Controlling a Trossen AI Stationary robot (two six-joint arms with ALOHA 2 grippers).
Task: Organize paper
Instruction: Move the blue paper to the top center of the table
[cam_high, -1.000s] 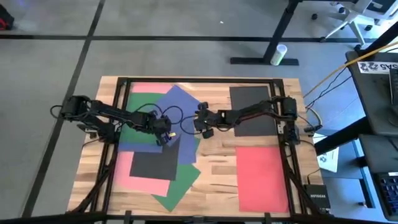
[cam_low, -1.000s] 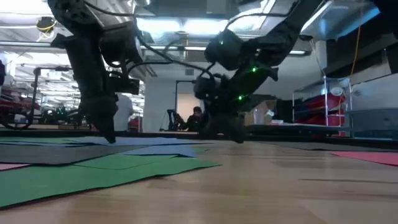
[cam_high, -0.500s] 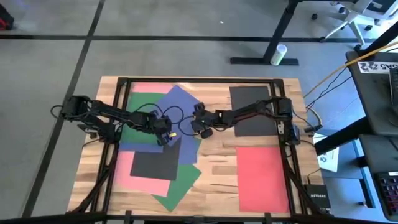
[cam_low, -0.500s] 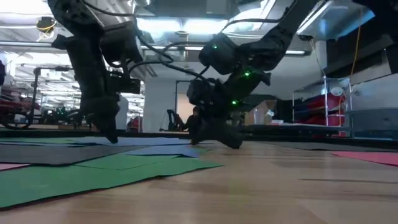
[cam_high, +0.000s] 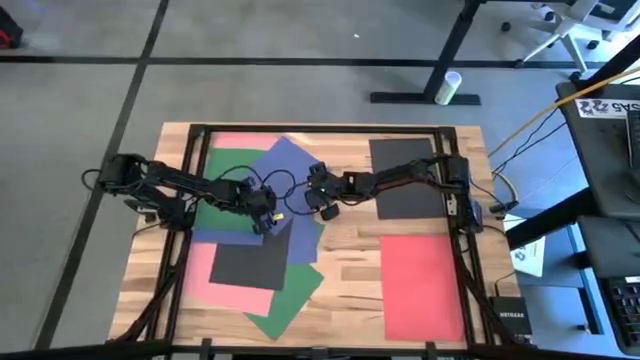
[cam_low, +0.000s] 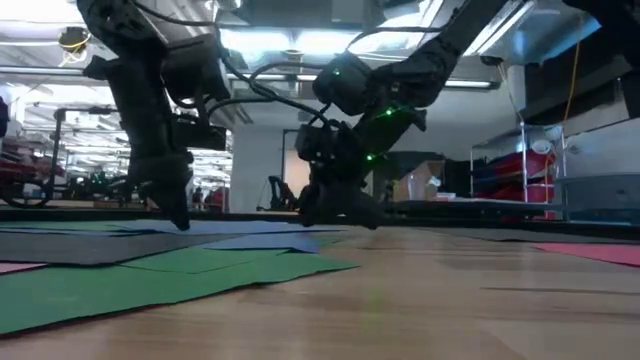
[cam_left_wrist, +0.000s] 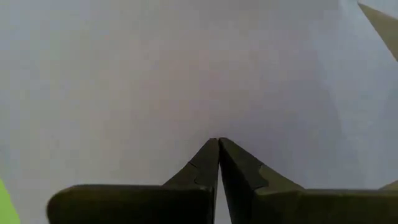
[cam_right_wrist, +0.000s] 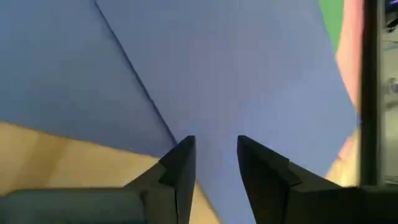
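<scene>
A loose pile of paper lies on the table's left half: pink sheets (cam_high: 232, 142), blue sheets (cam_high: 288, 168), a green sheet (cam_high: 214, 212), a black sheet (cam_high: 248, 264) and another green sheet (cam_high: 288, 302). On the right half, a black sheet (cam_high: 398, 172) and a red sheet (cam_high: 420, 285) lie flat by themselves. My left gripper (cam_high: 270, 218) is shut, its tips down on a blue sheet (cam_left_wrist: 186, 68). My right gripper (cam_high: 316, 200) is open and low over the right edge of the blue sheets (cam_right_wrist: 249, 68), where two of them overlap. My left gripper presses its shut fingertips (cam_left_wrist: 211, 152) down on the flat face of a blue sheet (cam_left_wrist: 217, 127), coming from above and pointing down. The sheet lies flat on the pile. My right gripper's fingers (cam_right_wrist: 180, 158) stand over the blue edge by the bare wood; whether they touch it I cannot tell.
A dark frame rail (cam_high: 300, 128) runs around the wooden table top. Bare wood (cam_high: 350, 250) shows between the pile and the two sheets on the right. A router box (cam_high: 505, 312) sits at the near right corner.
My right gripper has moved toward the table's left edge, from the bare wood onto the right edge of the blue sheets, staying low.
</scene>
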